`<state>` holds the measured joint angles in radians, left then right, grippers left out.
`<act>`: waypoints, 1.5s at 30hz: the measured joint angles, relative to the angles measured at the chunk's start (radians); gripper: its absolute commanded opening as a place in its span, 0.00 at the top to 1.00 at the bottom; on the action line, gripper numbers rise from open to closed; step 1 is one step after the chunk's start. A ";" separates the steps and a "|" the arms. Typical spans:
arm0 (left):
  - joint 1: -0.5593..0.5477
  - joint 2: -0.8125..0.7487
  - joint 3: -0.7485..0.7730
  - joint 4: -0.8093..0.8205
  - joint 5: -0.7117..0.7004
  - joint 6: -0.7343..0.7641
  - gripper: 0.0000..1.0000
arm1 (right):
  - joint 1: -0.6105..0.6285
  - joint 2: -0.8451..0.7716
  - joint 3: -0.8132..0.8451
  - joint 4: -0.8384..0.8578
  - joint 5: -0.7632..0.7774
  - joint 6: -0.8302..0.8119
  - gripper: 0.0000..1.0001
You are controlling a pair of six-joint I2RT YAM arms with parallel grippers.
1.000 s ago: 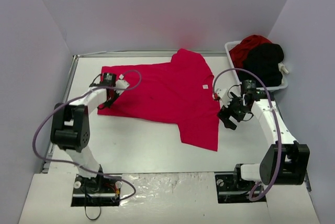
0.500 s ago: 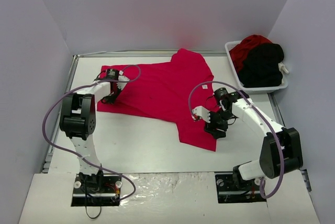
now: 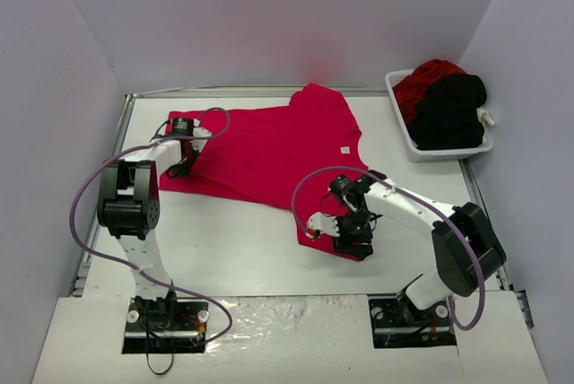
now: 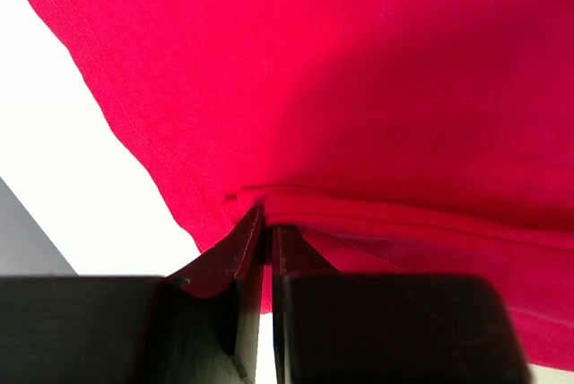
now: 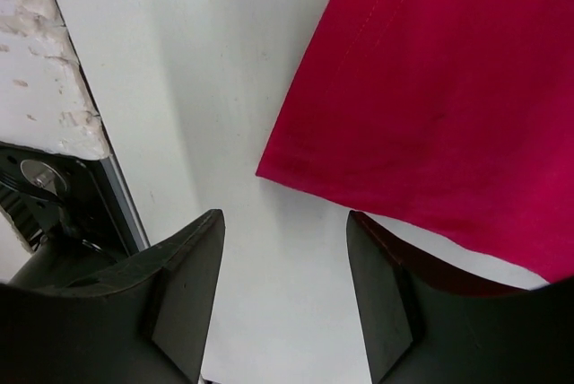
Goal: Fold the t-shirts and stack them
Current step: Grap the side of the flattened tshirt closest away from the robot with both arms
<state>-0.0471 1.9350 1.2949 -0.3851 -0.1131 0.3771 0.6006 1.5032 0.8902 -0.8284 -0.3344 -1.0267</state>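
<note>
A bright red t-shirt (image 3: 278, 151) lies spread across the table, one sleeve toward the back. My left gripper (image 3: 179, 169) is shut on its left edge. In the left wrist view the fingertips (image 4: 267, 227) pinch a raised fold of the red cloth (image 4: 377, 88). My right gripper (image 3: 355, 248) hovers at the shirt's near right corner, jaws open. In the right wrist view only white table shows between the jaws (image 5: 285, 222), and the shirt's corner (image 5: 430, 88) lies just beyond them. Another red t-shirt (image 3: 423, 81) and a black one (image 3: 453, 108) are heaped in the basket.
The white plastic basket (image 3: 448, 152) stands at the back right by the wall. Grey walls close in the table on three sides. A metal rail (image 3: 115, 160) runs along the left edge. The arm bases (image 3: 166, 317) sit at the near edge.
My right arm has swung left and nearer, from beside the basket to the shirt's near right corner, and its jaws have narrowed. The left gripper kept its hold and shifted slightly back.
</note>
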 measured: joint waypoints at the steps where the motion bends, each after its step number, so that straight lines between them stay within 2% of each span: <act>1: 0.000 0.000 -0.001 0.002 0.000 0.000 0.98 | 0.007 0.004 0.000 0.005 0.005 0.008 0.46; 11: 0.000 -0.008 -0.016 0.019 0.001 0.000 0.98 | 0.121 0.130 0.002 0.055 0.045 0.102 0.42; 19: 0.000 -0.012 -0.024 0.028 0.004 0.000 0.98 | 0.187 0.159 0.019 0.062 0.106 0.183 0.41; 23: 0.000 -0.015 -0.028 0.033 0.005 0.000 0.98 | 0.221 0.179 0.028 0.065 0.152 0.229 0.46; 25: 0.001 -0.017 -0.031 0.035 0.008 0.000 0.98 | 0.245 0.199 0.037 0.065 0.190 0.256 0.54; 27: 0.002 -0.019 -0.034 0.039 0.011 0.000 0.98 | 0.267 0.223 0.049 0.070 0.236 0.287 0.56; 42: 0.003 -0.043 -0.067 0.057 0.032 0.001 0.98 | 0.351 0.331 0.096 0.037 0.408 0.452 0.54; 43: 0.003 -0.046 -0.071 0.057 0.033 0.002 0.98 | 0.357 0.338 0.100 0.034 0.417 0.463 0.55; 45: 0.003 -0.051 -0.078 0.061 0.034 0.003 0.98 | 0.369 0.352 0.106 0.029 0.437 0.478 0.66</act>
<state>-0.0437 1.8839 1.2167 -0.3237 -0.0792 0.3798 0.9695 1.8549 0.9962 -0.7990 0.1028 -0.5491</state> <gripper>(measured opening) 0.043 0.417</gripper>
